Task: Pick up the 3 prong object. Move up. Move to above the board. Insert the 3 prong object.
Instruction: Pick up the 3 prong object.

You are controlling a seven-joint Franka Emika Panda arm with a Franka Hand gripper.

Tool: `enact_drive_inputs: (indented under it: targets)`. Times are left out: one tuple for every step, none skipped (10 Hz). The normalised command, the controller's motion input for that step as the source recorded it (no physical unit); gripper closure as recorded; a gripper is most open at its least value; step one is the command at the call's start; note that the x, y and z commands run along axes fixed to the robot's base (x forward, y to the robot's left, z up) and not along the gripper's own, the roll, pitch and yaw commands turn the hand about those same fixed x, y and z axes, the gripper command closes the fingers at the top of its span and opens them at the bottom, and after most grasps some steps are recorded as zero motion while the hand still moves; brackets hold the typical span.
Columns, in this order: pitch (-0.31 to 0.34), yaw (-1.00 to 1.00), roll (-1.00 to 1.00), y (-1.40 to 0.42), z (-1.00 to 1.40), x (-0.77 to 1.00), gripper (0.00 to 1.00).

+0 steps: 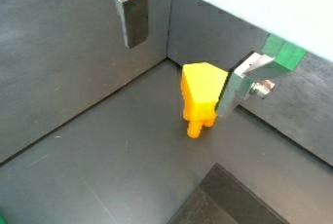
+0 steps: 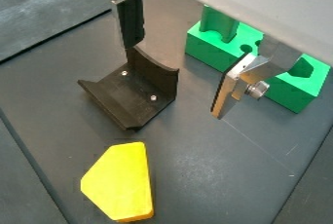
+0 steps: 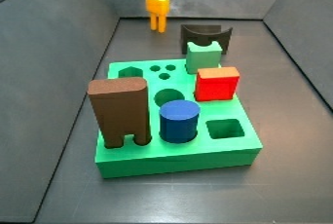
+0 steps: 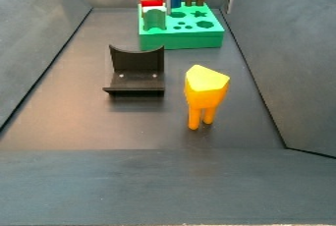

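Note:
The 3 prong object (image 4: 202, 93) is a small orange-yellow block standing upright on its pegs on the dark floor. It also shows in the side view (image 3: 158, 10) at the far end and in both wrist views (image 1: 200, 95) (image 2: 120, 181). My gripper (image 1: 180, 79) is open and empty, held above the floor. One finger (image 1: 240, 88) appears beside the block, apart from it. The gripper also shows in the wrist view (image 2: 174, 81). It shows at the top of one side view. The board (image 3: 130, 152) is bright green, lies flat, and shows three small round holes.
The fixture (image 4: 133, 70) stands between the 3 prong object and the board (image 4: 186, 35). On the board stand a brown two-legged block (image 3: 120, 113), a blue cylinder (image 3: 180, 122), a red cube (image 3: 216, 83) and a pale green notched piece (image 3: 202, 56). Grey walls enclose the floor.

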Motion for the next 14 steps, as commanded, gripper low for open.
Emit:
enact_drive_inputs:
  targets:
    - [-0.064, 0.0, 0.0, 0.44, -0.15, -0.17, 0.0]
    - [-0.074, 0.0, 0.07, 0.6, -0.28, -0.27, 0.0]
    - [-0.066, 0.0, 0.03, 0.69, -0.32, -0.1, 0.0]
    - [-0.027, 0.0, -0.04, 0.63, -0.27, 0.15, 0.0]
    - [-0.007, -0.06, -0.12, 0.6, -0.26, 0.29, 0.0]
    - [-0.041, -0.17, -0.2, 0.46, -0.22, 0.17, 0.0]
    - [-0.197, -0.18, -0.15, 0.34, -0.42, -0.09, 0.0]
    - [-0.231, -0.04, -0.17, 0.24, -0.44, -0.24, 0.0]
    - [-0.246, 0.0, -0.23, 0.05, -0.37, -0.27, 0.0]
    - [-0.21, 0.04, -0.26, 0.04, -0.36, -0.04, 0.0]
    - [-0.173, 0.08, -0.24, 0.05, -0.36, 0.0, 0.0]
    - [-0.156, 0.03, -0.23, 0.13, -0.33, 0.0, 0.0]
    - [-0.119, 0.0, -0.22, 0.15, -0.25, 0.02, 0.0]
    - [-0.099, 0.0, -0.23, 0.17, -0.19, 0.03, 0.0]
